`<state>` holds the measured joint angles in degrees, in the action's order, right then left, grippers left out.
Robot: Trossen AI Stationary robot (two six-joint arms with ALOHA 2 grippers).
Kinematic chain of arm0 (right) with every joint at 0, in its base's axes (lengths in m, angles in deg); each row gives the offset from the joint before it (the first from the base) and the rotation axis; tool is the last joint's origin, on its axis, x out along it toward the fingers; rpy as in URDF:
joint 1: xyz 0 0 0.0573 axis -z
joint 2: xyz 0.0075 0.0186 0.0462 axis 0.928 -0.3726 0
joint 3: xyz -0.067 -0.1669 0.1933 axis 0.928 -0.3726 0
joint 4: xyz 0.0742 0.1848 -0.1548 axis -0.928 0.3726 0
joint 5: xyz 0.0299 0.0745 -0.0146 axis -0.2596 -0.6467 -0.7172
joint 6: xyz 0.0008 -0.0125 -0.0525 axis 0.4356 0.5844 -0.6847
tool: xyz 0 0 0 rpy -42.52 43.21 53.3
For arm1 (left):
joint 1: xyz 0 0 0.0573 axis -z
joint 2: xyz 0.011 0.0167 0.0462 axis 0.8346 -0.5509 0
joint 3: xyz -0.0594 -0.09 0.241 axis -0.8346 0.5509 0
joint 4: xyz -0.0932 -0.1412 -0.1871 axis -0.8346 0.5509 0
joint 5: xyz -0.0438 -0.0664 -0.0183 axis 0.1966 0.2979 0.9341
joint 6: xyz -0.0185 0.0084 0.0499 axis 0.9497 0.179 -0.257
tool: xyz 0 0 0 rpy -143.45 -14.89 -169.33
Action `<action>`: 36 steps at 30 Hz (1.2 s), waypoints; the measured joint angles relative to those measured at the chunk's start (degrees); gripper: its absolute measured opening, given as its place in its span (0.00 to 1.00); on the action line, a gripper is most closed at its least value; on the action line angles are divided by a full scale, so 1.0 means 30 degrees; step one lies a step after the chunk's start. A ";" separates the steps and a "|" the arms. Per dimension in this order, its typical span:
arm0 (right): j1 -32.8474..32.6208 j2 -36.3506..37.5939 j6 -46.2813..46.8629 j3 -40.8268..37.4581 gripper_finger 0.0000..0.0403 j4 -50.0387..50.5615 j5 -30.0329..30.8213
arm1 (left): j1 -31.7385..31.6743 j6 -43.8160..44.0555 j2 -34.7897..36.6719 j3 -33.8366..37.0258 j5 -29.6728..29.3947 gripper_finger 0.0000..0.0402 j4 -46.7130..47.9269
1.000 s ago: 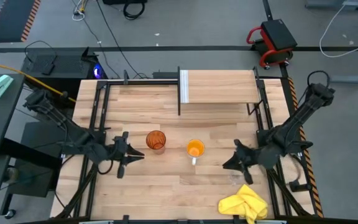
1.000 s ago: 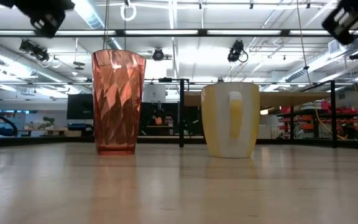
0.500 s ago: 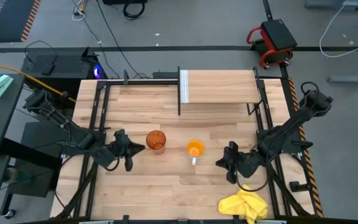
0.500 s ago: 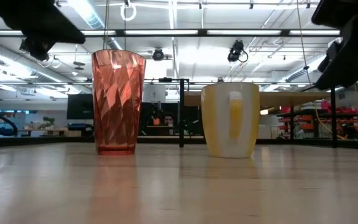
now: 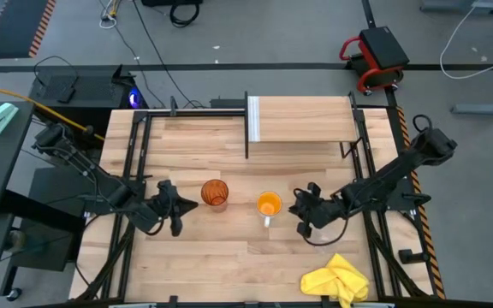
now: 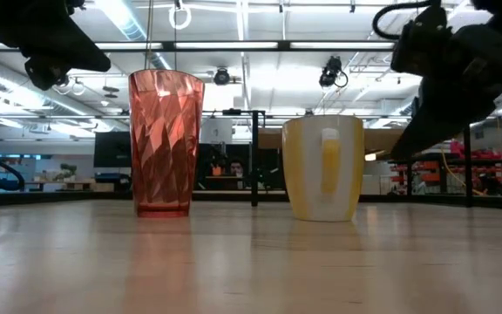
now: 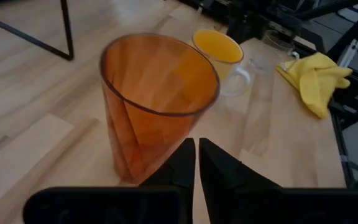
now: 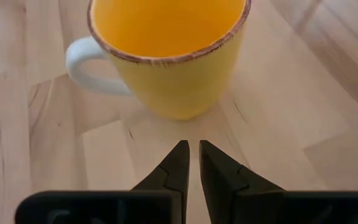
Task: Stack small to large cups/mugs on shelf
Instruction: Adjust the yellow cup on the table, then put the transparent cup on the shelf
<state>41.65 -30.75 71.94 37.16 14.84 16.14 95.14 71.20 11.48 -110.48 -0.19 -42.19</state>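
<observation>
Orange mug (image 5: 269, 204) stands upright on the tabletop (image 5: 229, 257), near mid-table, pale handle turned toward the table's front edge. In the right wrist view the mug (image 8: 166, 53) is empty, its inside yellow-orange, with a worn brown rim.

Amber tumbler (image 5: 215, 192) stands upright just to the left of the mug, the two apart. Low view: tumbler (image 6: 165, 144) faceted and taller than the mug (image 6: 322, 167).

Small clear glass cup (image 7: 277, 45) shows faintly in the high view and in the left wrist view, beyond the mug, partly hidden by dark arm parts.

Shelf (image 5: 302, 120) sits toward the back of the table, white end panel on its left; its board is bare.

Right gripper (image 5: 302, 216) is just right of the mug, not touching; fingers nearly together, thin gap, gripping nothing (image 8: 190, 163).

Left gripper (image 5: 178, 210) is just left of the tumbler; fingers nearly together, gripping nothing (image 7: 196, 163).

Yellow cloth (image 5: 336, 280) lies crumpled at the front right corner.
</observation>
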 joint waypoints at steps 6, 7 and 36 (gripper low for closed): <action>0.0706 -0.0920 -0.1326 0.0000 0.11 -0.1704 -0.0716 | 0.0087 0.0290 -0.0637 0.0000 0.0153 0.07 -0.0007; 0.0797 -0.1025 -0.1488 0.0015 0.11 -0.1808 -0.0716 | 0.0087 0.0314 -0.0821 0.0000 0.0167 0.07 0.0024; 0.2012 0.0377 -0.3190 0.2674 0.11 0.3116 -0.1000 | 0.0349 0.1781 -0.2752 0.0000 0.1161 0.09 -0.0364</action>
<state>47.68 -29.61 62.37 45.19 24.19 13.14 96.19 76.54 3.22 -110.48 3.29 -43.28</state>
